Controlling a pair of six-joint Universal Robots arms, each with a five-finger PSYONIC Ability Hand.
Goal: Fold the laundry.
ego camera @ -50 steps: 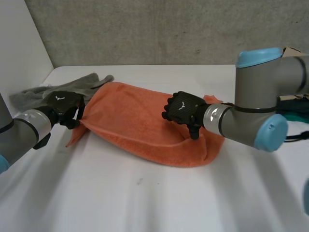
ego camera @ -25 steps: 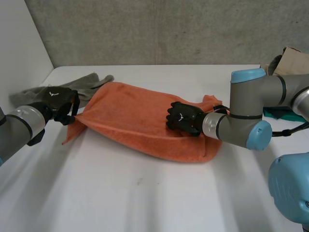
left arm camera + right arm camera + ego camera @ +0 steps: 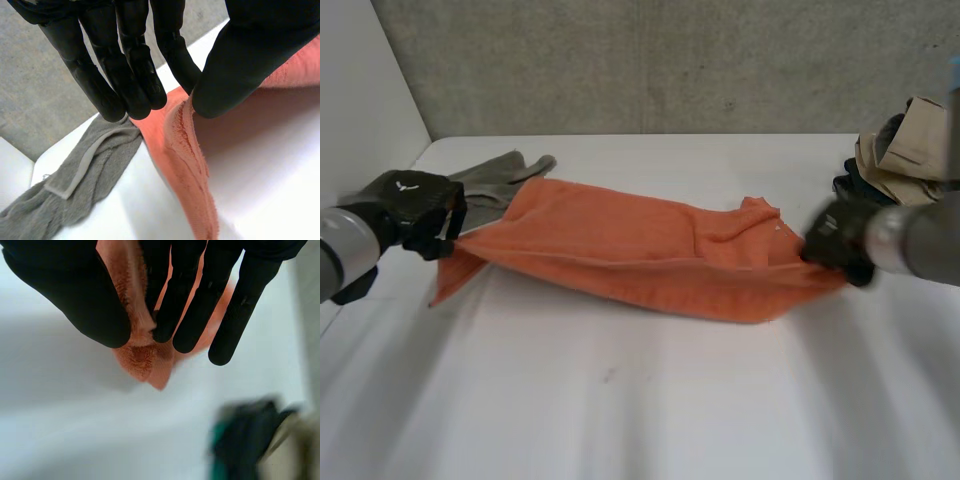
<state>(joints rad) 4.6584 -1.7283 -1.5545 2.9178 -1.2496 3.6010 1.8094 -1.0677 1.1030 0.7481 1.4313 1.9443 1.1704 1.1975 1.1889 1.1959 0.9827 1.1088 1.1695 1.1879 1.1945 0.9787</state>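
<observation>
Swung apart, my left robot hand [image 3: 408,207] and right robot hand [image 3: 836,246] pinch the ends of the orange towel [image 3: 620,255] (now taut); I should keep the tension even.

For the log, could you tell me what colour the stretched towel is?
The towel is orange, best seen in the head view.

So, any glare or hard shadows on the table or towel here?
Head view: soft, even light, no glare on the table; the towel throws a faint shadow along its near edge. Left wrist view: no glare; the table beneath the lifted towel edge is shaded.
</observation>
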